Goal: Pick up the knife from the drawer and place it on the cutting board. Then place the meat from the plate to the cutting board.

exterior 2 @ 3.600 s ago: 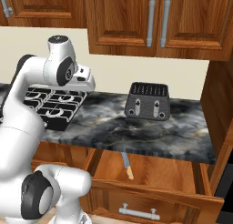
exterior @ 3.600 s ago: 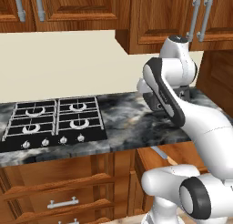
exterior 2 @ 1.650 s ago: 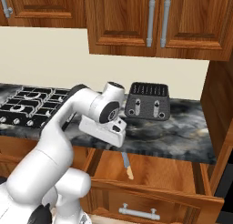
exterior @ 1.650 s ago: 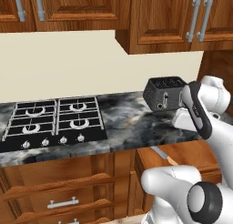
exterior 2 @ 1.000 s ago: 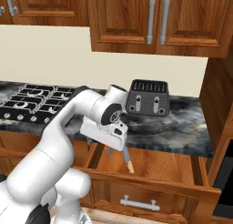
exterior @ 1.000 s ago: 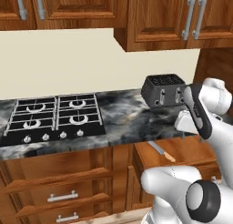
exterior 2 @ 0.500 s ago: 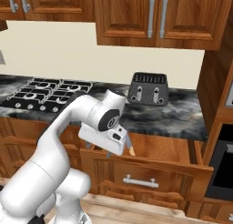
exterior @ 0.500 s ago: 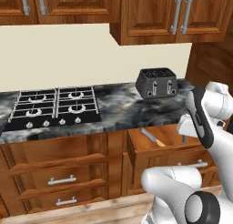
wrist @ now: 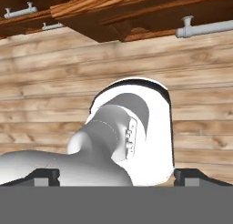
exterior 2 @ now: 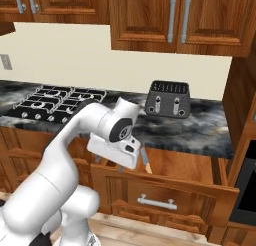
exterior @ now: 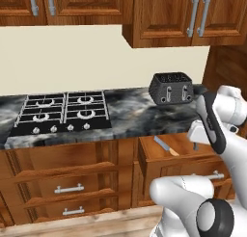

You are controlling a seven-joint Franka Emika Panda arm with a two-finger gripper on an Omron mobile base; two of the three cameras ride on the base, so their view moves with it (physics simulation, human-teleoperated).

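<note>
The drawer (exterior 2: pixel 165 190) stands pulled out under the marble counter, its silver bar handle (exterior 2: pixel 156 202) facing me. The knife (exterior 2: pixel 145 159) lies inside near the left wall, blade toward the counter and tan handle toward the front; it is also in the left base view (exterior: pixel 165 146). My gripper (exterior 2: pixel 120 166) hangs by the drawer's front left corner, a little short of the knife, and points downward. In the hand view the gripper (wrist: pixel 117 176) is open, its fingertips (wrist: pixel 45 175) wide apart with nothing between them, above the wood floor. The cutting board, the meat and the plate are out of view.
A black toaster (exterior: pixel 170 88) stands on the counter (exterior: pixel 135 118) behind the drawer. A gas stove (exterior: pixel 62 113) lies to the left. Shallower drawer fronts (exterior: pixel 67 188) sit below the stove. Wall cabinets (exterior 2: pixel 175 20) hang above. A dark oven front (exterior 2: pixel 247 190) is at the right.
The whole picture has shifted: the base has backed away from the counter, so more of the lower cabinets and floor shows. My hand has come down from above the counter to the drawer's front left corner, still open.
</note>
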